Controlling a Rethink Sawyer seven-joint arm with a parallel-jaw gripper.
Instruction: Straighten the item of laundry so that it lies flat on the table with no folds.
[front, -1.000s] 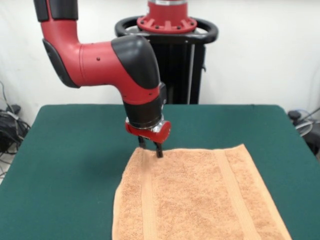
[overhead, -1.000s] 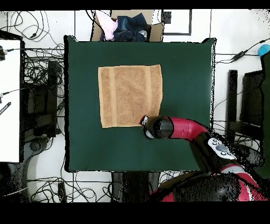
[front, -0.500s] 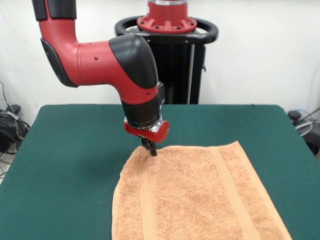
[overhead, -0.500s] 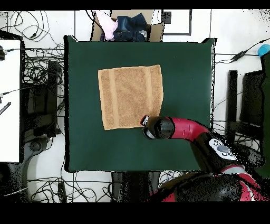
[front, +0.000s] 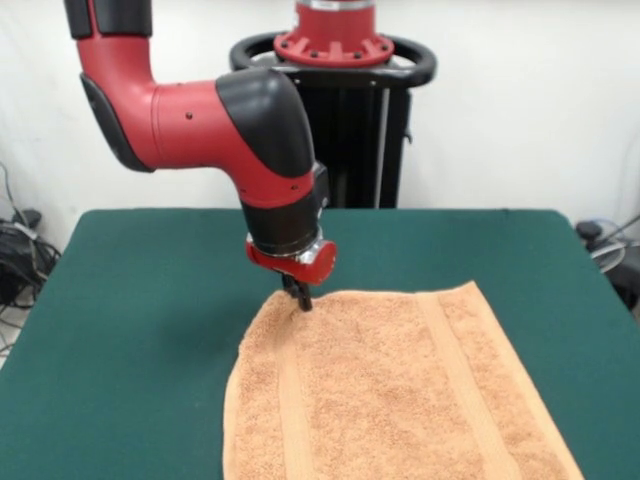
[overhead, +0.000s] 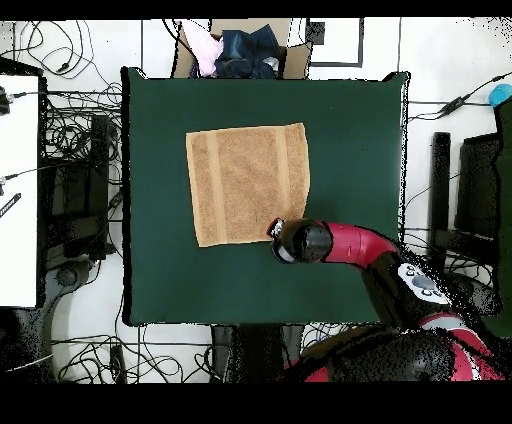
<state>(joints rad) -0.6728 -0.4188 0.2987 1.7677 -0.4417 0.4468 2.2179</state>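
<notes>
Orange-tan terry towel (front: 390, 390) lay spread on the dark green felt table (front: 140, 330); the red-black arm's gripper (front: 298, 297) was pinched closed on its corner, hiding that corner overhead.

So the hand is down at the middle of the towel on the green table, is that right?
Not quite: the hand is down at a corner of the towel, not its middle, as the front view shows. The towel does lie on the green table.
</notes>
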